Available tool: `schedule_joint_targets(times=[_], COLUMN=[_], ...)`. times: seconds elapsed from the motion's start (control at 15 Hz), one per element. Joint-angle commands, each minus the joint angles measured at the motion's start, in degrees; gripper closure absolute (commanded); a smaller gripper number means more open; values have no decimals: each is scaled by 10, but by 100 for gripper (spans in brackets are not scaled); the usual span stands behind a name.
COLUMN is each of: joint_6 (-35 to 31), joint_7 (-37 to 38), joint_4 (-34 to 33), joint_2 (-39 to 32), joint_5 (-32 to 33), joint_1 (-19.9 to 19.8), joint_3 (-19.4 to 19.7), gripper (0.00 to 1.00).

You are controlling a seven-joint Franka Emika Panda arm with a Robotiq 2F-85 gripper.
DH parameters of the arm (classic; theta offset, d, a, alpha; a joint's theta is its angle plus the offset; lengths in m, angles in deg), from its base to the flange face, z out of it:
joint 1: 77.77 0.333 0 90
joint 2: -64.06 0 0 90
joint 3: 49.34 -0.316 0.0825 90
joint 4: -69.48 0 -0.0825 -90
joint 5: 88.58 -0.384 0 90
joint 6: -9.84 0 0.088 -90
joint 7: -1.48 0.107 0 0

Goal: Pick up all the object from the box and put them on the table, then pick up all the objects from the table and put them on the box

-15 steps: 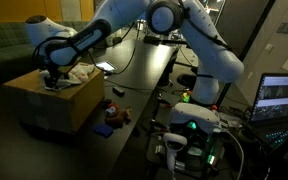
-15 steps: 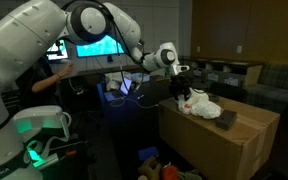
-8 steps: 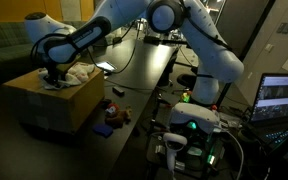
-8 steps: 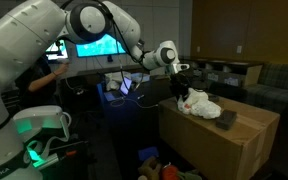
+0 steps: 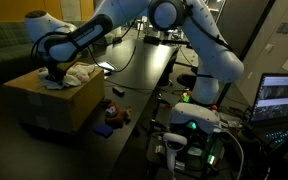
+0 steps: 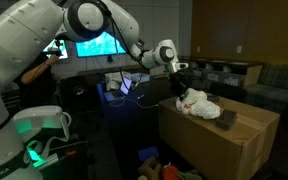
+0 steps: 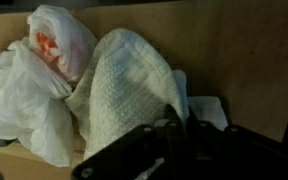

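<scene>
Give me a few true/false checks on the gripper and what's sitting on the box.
1. The gripper is down at the top of the box, by the cloths. True.
2. The jaws stand wide open. False: they are shut, at the lower edge of the white woven cloth; whether it is firmly gripped cannot be told.
3. A dark blocky item lies on the box beside the cloths. True.
4. The top of the box is bare. False: the cloths and the dark item lie on it.
5. The crumpled white bundle next to the woven cloth shows a red patch. True.
</scene>
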Motion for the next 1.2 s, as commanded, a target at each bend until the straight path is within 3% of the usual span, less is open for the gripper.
schedule_joint_targets(times=[0.0, 0.53, 0.93, 1.13], joint_6=[-10, -15, -4, -1], joint_7=[7, 29, 136, 199], joint_4=[80, 227, 348, 429], joint_2=[87, 289, 423, 497], joint_5=[3, 12, 39, 37], joint_1=[12, 15, -5, -34], joint_3=[0, -30, -40, -48], gripper=[89, 89, 89, 88])
